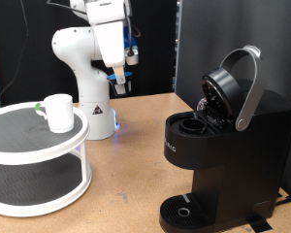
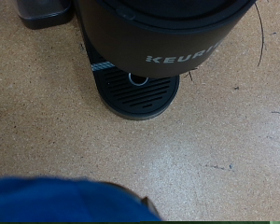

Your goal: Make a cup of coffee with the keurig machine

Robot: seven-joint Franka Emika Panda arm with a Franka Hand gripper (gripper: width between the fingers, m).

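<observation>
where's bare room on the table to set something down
Bare tabletop lies between the white two-tier stand and the coffee machine. The stand's top tier holds the cup. The gripper hangs above the table's far side.

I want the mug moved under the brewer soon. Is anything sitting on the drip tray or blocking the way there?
Nothing visible does. The drip tray of the keurig machine is bare, and the cup stands on the white tiered stand.

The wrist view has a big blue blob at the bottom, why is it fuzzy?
In the wrist view the blue shape is blurred, seemingly too near the lens, while the keurig machine looks sharp. In the exterior view lighting is even, and the gripper hangs bright against the dark backdrop.
</observation>
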